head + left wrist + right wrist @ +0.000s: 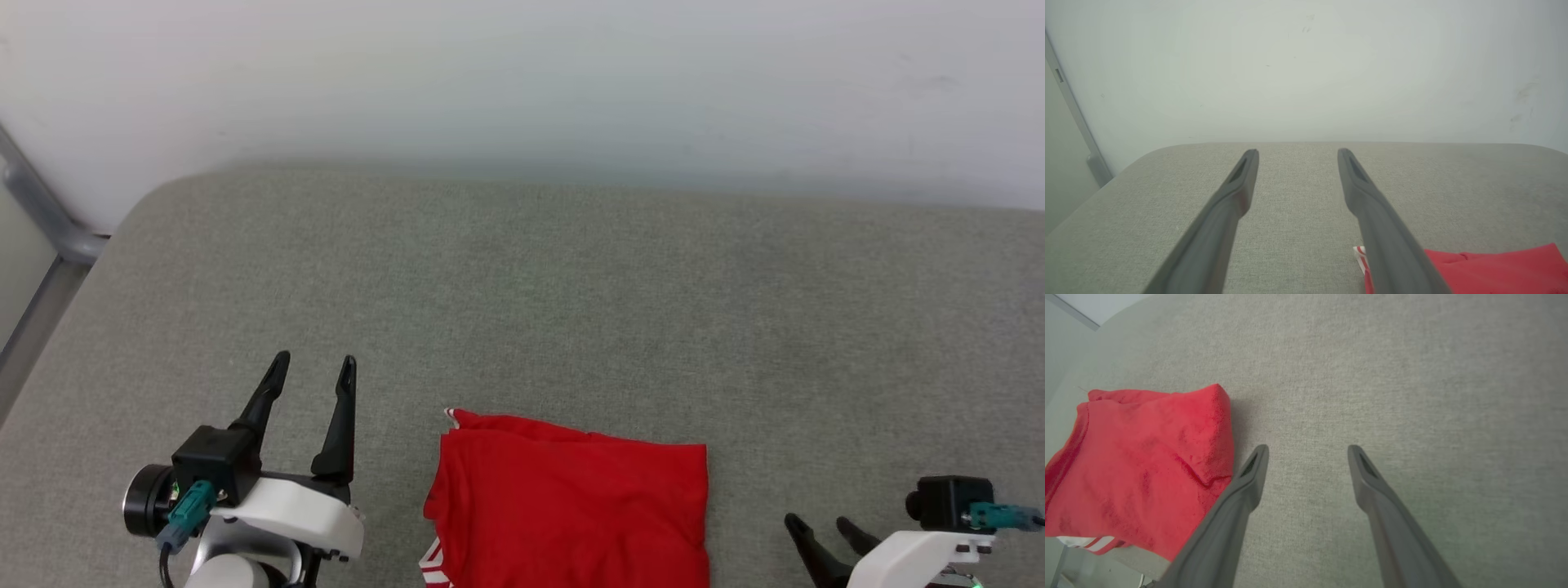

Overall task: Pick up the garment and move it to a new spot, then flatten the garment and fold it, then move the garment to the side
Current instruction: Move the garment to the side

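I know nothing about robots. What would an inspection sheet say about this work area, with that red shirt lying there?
Surface: grey fabric surface, flat, with a rounded far left corner.
Job's things: red garment, folded into a rough rectangle at the near edge; striped trim peeks out on its left side.
Clutter: nothing seen.
Grippers: left gripper open and empty, left of the garment; right gripper open and empty, to its right; neither touches it.
Cables: teal plug with a dark cable at the left wrist; second teal plug at the right wrist.
Surroundings: pale wall behind the surface; grey metal rail at the far left.
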